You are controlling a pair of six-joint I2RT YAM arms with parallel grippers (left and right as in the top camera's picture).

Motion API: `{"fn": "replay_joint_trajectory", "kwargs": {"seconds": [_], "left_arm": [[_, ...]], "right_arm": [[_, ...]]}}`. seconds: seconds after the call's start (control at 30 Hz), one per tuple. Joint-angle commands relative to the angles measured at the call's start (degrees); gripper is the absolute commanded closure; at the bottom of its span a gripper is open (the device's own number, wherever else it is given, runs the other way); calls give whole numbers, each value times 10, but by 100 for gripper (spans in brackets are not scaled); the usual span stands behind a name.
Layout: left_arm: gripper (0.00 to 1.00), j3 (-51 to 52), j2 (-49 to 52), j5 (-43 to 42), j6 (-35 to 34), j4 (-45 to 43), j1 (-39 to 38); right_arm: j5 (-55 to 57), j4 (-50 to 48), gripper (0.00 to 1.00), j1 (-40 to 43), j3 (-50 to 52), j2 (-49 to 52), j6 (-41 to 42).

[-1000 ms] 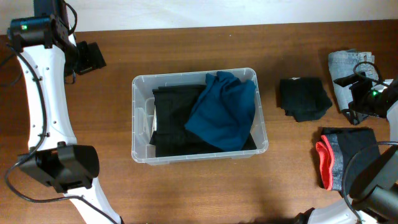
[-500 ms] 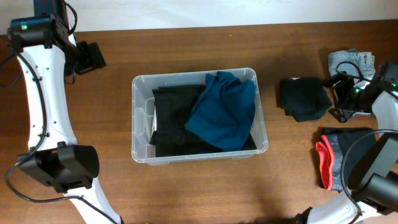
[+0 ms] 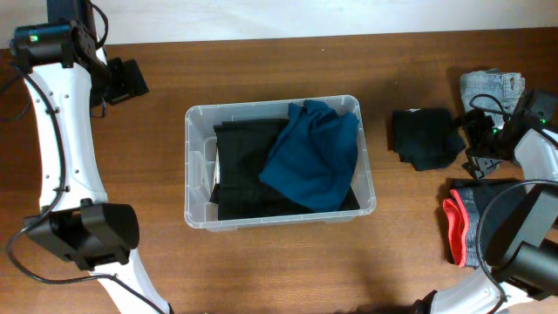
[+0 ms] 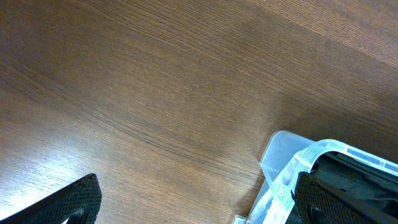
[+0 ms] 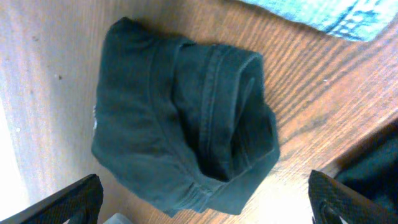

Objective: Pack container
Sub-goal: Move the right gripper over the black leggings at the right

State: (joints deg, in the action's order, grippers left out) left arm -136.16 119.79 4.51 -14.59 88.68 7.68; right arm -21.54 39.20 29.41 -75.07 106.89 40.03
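Note:
The clear plastic container (image 3: 187,166) stands mid-table and holds a black garment (image 3: 240,174) with a teal-blue cloth (image 3: 314,157) lying on top. Its corner also shows in the left wrist view (image 4: 292,168). A folded black garment (image 3: 425,138) lies on the table to the right of the container; it fills the right wrist view (image 5: 180,118). My right gripper (image 3: 472,144) is open and empty at that garment's right edge, its fingers wide apart (image 5: 211,208). My left gripper (image 3: 135,80) is open and empty, above bare wood beyond the container's far left corner (image 4: 199,202).
A light blue denim piece (image 3: 491,87) lies at the far right and shows in the right wrist view (image 5: 323,15). A folded grey and black garment with a red edge (image 3: 484,218) lies at the right front. The table's back edge runs along the top.
My right gripper has moved from the denim piece leftward and slightly forward to the folded black garment's right edge. The left arm and the container have not moved.

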Motion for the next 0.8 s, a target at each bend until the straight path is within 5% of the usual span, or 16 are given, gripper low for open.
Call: {"fn": "replay_joint_trajectory", "kwargs": {"seconds": [0.0,0.4,0.77], "left_arm": [[1,3,-5,-6,-6,1,4],[1,3,-5,-6,-6,1,4],[1,3,-5,-6,-6,0,4]], "right_arm": [[23,-7,2,-5,6,4,-2],[26,15,2,3,5,-21,-66],[44,141,2,95,5,-172,-88]]}}
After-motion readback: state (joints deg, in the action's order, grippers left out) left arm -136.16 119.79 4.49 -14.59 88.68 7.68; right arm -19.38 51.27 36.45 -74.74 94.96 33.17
